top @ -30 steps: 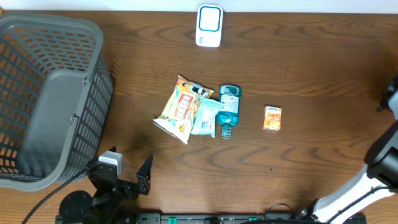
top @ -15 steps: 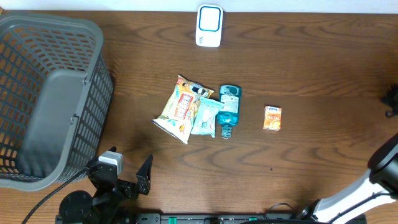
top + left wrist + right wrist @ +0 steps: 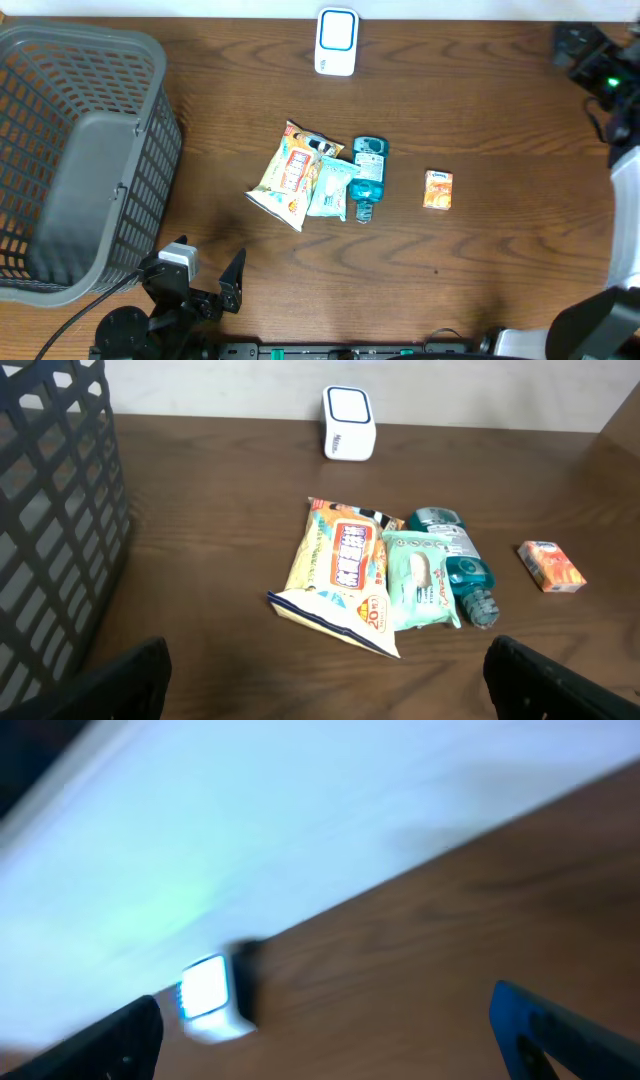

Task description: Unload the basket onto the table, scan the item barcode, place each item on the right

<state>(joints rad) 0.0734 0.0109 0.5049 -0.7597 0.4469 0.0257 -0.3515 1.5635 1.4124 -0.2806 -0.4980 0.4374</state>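
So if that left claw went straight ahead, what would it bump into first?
Probably nothing near it on the table: it would pass over the snack bag, whose near corner lies lower than the open left gripper, since it points almost level.

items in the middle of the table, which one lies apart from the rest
The small orange box: it lies alone, with a clear gap around it, while the snack bag, wipes pack and blue bottle are bunched side by side.
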